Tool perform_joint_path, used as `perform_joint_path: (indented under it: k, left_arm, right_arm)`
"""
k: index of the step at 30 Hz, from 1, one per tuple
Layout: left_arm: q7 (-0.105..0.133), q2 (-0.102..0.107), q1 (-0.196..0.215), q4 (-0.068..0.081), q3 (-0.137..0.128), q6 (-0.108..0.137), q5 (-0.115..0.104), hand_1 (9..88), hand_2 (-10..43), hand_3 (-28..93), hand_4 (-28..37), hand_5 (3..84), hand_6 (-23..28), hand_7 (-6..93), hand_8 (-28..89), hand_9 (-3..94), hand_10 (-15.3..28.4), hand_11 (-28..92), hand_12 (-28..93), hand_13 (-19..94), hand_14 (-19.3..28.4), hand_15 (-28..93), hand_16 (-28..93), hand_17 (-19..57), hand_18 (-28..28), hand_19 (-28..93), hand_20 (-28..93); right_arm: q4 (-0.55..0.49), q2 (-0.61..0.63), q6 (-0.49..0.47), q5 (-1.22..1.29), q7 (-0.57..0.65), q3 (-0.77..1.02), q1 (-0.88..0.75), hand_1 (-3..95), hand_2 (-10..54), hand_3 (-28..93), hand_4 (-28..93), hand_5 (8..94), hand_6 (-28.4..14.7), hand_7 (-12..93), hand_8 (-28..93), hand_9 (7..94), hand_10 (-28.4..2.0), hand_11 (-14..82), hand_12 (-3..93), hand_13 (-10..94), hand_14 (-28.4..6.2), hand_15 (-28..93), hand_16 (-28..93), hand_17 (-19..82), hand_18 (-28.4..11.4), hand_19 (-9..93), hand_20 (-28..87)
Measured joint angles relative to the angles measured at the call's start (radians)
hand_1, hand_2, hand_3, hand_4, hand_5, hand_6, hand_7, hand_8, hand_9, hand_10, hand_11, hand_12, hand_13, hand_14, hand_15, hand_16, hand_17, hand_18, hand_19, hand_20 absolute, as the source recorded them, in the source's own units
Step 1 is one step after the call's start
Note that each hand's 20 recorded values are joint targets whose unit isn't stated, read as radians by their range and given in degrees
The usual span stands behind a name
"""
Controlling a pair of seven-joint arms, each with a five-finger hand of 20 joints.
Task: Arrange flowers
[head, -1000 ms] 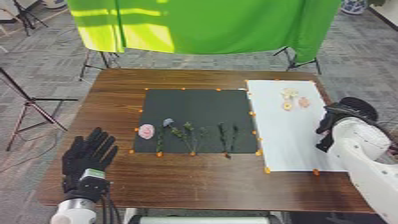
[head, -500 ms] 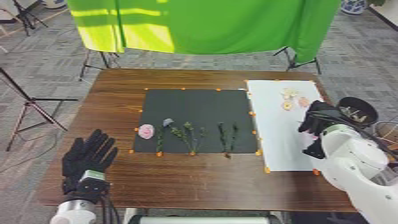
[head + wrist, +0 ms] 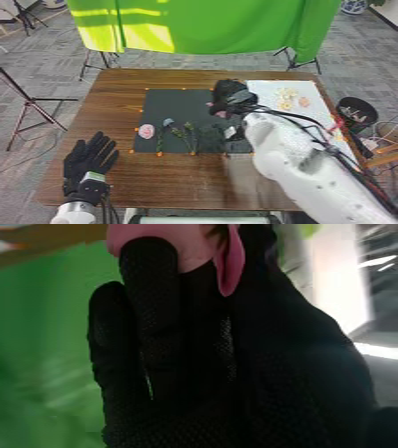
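head view: right hand (image 3: 233,97) swings in from the outer side of the white sheet (image 3: 306,89), next to the dark container (image 3: 357,106), and is now over the far right part of the black sheet (image 3: 169,102). palm-side contact with the sheet: can't tell.

right wrist view: pink flower (image 3: 169,236) clamped between the fingers (image 3: 151,284) and thumb, petals sticking out past the tips. so the carry is on, bloom looks meant for the black sheet, probably above the stems; not placed yet.

rest of the layout holds. on the black sheet: light pink flower (image 3: 147,131) at the left edge, blue flower (image 3: 169,121) beside it, green stems (image 3: 189,134) near the middle. pale flowers (image 3: 287,93) remain on the white sheet, likely for later. right arm (image 3: 289,160) now hides part of the near right area, incl. stems seen there in earlier frames.

left hand (image 3: 89,155) waits at the desk's (image 3: 178,185) left side, fingers straight and a bit apart, holding nothing.

next, my guess: lower, line the bloom up with a stem, let go gently. risk: petals creasing under the grip, or glove dragging thin stems out of line.
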Motion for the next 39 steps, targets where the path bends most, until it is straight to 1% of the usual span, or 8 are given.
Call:
perform_joint_path:
  k: [3,11,18,21,25,27,31,39]
  left_arm:
    - [-0.006,0.001,-0.005,0.0,0.002,0.0,0.001,27.3,16.2,73,-28.3,43.4,11.1,17.7,-9,33.0,16.6,29,10,22,16.6,41,-9,-7.5,14.8,38,10]
    - [-0.021,0.009,-0.017,0.001,0.013,0.002,0.003,27.3,16.3,73,-28.3,43.4,11.0,17.7,-9,33.1,16.6,29,10,22,16.6,41,-9,-7.5,14.8,38,10]
    - [-0.028,0.01,-0.022,0.001,0.018,0.004,0.005,27.4,16.4,73,-28.3,43.4,11.0,17.7,-9,33.1,16.6,29,10,23,16.6,41,-9,-7.5,14.8,38,10]
    - [-0.028,0.011,-0.024,0.001,0.019,0.006,0.005,27.4,16.4,73,-28.3,43.4,11.1,17.7,-9,33.1,16.6,29,10,23,16.5,41,-9,-7.5,14.8,38,10]
    - [-0.031,0.011,-0.026,0.001,0.019,0.009,0.005,27.4,16.5,72,-28.3,43.4,11.1,17.7,-9,33.1,16.6,29,10,23,16.6,41,-9,-7.5,14.8,38,9]
    - [-0.032,0.011,-0.026,0.001,0.019,0.01,0.005,27.3,16.5,72,-28.3,43.4,11.1,17.7,-9,33.1,16.5,29,11,23,16.6,41,-9,-7.5,14.8,38,9]
    - [-0.031,0.011,-0.026,0.0,0.019,0.01,0.003,27.3,16.4,73,-28.3,43.4,11.1,17.8,-9,33.1,16.6,29,10,23,16.6,41,-9,-7.5,14.8,38,9]
    - [-0.023,0.011,-0.02,-0.001,0.015,0.009,-0.002,27.3,16.4,73,-28.3,43.4,11.1,17.8,-9,33.0,16.6,29,10,23,16.6,41,-9,-7.5,14.8,38,9]
  right_arm:
    - [0.055,-0.061,-0.023,-0.083,-0.005,-0.093,0.048,61.6,-9.5,66,-28,75.4,0.4,27,0,88.0,-10.9,10.4,43.2,73,-8.3,40,40,30,-20.3,75,33]
    - [0.195,-0.186,-0.057,-0.06,0.029,-0.186,0.084,61.8,-9.5,66,-28,75.6,0.3,27,0,88.2,-10.7,10.8,42.9,73,-8.4,40,40,30,-20.3,75,33]
    - [0.231,-0.197,0.049,-0.08,0.072,-0.228,0.098,60.6,-9.5,66,-28,73.3,-0.4,25,-1,85.8,-10.9,10.4,42.1,71,-8.3,40,39,30,-20.5,75,33]
    - [0.234,-0.199,0.06,-0.081,0.077,-0.226,0.101,58.3,-9.5,66,-28,70.7,-0.7,25,-2,83.3,-11.6,10.0,39.1,69,-9.2,42,36,29,-20.7,75,32]
    - [0.22,-0.204,-0.021,-0.074,0.076,-0.203,0.098,54.8,-9.5,68,-28,68.6,-0.8,21,-3,79.2,-11.8,13.0,33.6,67,-9.8,44,34,28,-20.8,74,32]
    - [0.21,-0.206,-0.061,-0.073,0.074,-0.194,0.095,52.9,-9.5,70,-28,67.6,-0.5,21,-6,76.4,-11.9,16.2,29.5,65,-10.5,45,31,27,-21.0,74,32]
    - [0.194,-0.205,-0.06,-0.067,0.075,-0.195,0.092,48.0,-9.5,76,-28,65.3,-0.4,19,-13,71.1,-13.3,22.9,20.3,62,-11.7,50,24,26,-21.4,74,32]
    - [0.127,-0.192,-0.066,-0.049,0.075,-0.189,0.076,45.3,-9.5,76,-28,62.5,-1.2,17,-13,66.7,-14.9,21.1,18.8,60,-12.6,52,22,25,-21.8,74,33]
